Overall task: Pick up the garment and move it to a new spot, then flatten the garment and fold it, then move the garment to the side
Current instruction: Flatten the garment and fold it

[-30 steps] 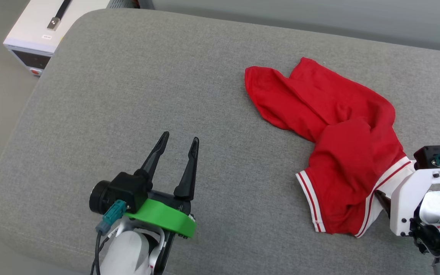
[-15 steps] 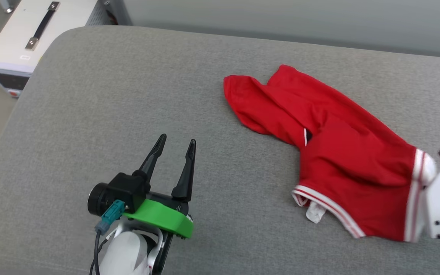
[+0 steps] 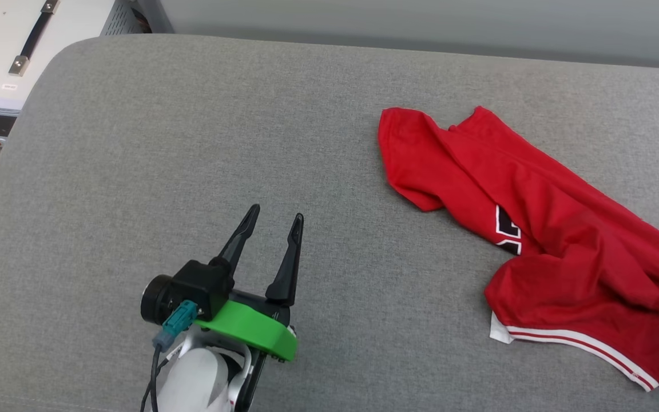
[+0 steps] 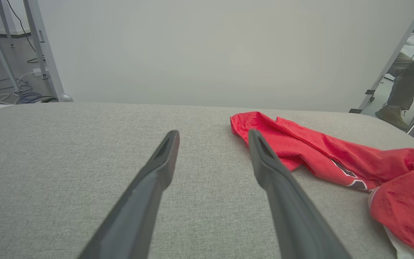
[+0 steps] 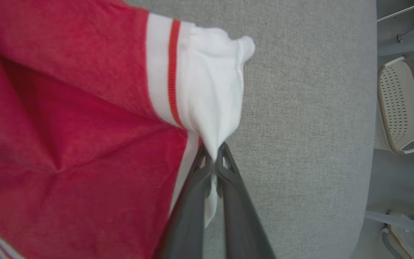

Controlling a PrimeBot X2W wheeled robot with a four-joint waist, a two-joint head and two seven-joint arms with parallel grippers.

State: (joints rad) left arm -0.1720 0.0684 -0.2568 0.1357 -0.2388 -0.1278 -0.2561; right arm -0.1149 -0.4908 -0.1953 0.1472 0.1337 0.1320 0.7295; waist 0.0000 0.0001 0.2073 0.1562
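The garment (image 3: 552,240), a red shirt with white striped trim and a bit of black print showing, lies crumpled and stretched across the right side of the grey cushion (image 3: 192,143). In the right wrist view my right gripper (image 5: 213,158) is shut on the garment's (image 5: 84,126) white sleeve edge, which bunches above the fingertips. My left gripper (image 3: 275,217) hovers open and empty over the cushion's front middle, well left of the garment. In the left wrist view the garment (image 4: 318,158) lies just beyond the right finger of my left gripper (image 4: 212,138).
A white box (image 3: 3,63) with a black handle stands off the cushion's far left corner. A pale perforated basket (image 5: 399,104) sits on the floor beyond the cushion's edge. A person's leg (image 4: 403,86) shows at the far right past the cushion.
My right gripper shut on the white sleeve and dragged the garment rightward, stretching it out; the arm has left the head view. The head camera shifted. My left gripper stayed open.
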